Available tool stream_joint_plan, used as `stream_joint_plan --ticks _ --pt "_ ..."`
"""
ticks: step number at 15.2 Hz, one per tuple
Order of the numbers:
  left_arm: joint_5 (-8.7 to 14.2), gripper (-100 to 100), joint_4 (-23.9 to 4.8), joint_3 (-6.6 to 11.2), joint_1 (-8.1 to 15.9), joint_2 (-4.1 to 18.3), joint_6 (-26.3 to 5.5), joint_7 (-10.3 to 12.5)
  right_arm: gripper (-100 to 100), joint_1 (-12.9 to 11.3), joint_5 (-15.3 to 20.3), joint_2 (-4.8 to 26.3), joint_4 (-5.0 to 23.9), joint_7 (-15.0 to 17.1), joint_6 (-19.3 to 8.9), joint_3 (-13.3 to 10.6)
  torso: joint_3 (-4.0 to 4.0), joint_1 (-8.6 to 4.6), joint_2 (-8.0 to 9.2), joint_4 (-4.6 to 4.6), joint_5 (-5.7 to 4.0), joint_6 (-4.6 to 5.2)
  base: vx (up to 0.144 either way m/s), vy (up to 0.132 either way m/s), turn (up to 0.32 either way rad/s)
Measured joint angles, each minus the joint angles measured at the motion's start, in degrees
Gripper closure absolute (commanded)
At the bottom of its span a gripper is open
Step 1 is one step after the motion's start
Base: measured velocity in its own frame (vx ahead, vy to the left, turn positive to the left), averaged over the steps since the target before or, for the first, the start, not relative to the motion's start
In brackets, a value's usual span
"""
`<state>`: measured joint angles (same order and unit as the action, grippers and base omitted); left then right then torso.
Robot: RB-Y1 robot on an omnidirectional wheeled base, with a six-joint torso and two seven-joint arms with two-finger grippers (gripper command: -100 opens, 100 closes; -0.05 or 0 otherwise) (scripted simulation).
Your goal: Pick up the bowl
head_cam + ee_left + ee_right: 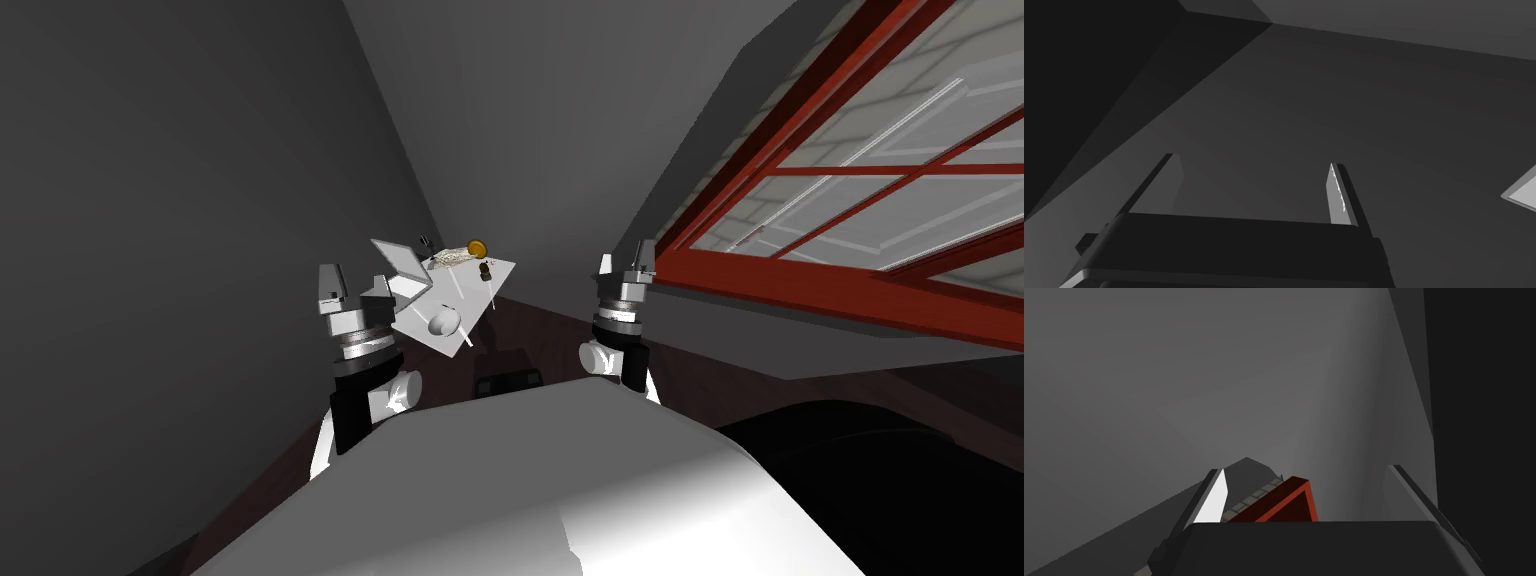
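A small white table [495,272] stands ahead in the head view, some way off. On its near part lies a white rounded bowl [443,321]. My left gripper [332,285] is raised to the left of the table, apart from the bowl. In the left wrist view the left gripper [1251,185] is open with nothing between its fingers [1340,196]. My right gripper [625,262] is raised to the right of the table. The right gripper [1311,495] is also open and empty.
An orange round thing [477,247], a pale flat heap [452,258] and an open white box-like thing [402,268] share the table. A red-framed window [850,200] fills the right wall. Grey walls close in on the left. The floor [540,325] is dark.
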<state>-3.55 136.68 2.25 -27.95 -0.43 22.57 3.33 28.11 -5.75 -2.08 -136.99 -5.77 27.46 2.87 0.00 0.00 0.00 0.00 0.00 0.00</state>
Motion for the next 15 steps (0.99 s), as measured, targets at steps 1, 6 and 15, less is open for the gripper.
stream_joint_plan --ticks 1,6,15 --pt "0.02 -100 -0.07 -0.01 -0.06 0.69 -0.15 -0.03 0 0.00 0.00 0.00 0.00 0.00 0.00 0.00 0.00 0.00 -0.01 0.00 0.00 0.00 0.011 -0.006 -0.023" --pt "0.50 -100 -0.84 0.52 -0.26 5.46 -2.87 -0.29 0 0.00 0.00 0.00 0.00 0.00 0.00 0.00 -0.05 -0.01 -0.09 -0.02 0.00 0.00 0.019 -0.008 -0.024" --pt "2.61 -100 -4.35 2.99 -1.34 11.42 -11.28 -0.56 0 0.00 0.00 0.00 0.00 0.00 0.00 0.00 -0.09 -0.03 -0.16 -0.04 0.00 0.01 0.034 -0.013 -0.040"
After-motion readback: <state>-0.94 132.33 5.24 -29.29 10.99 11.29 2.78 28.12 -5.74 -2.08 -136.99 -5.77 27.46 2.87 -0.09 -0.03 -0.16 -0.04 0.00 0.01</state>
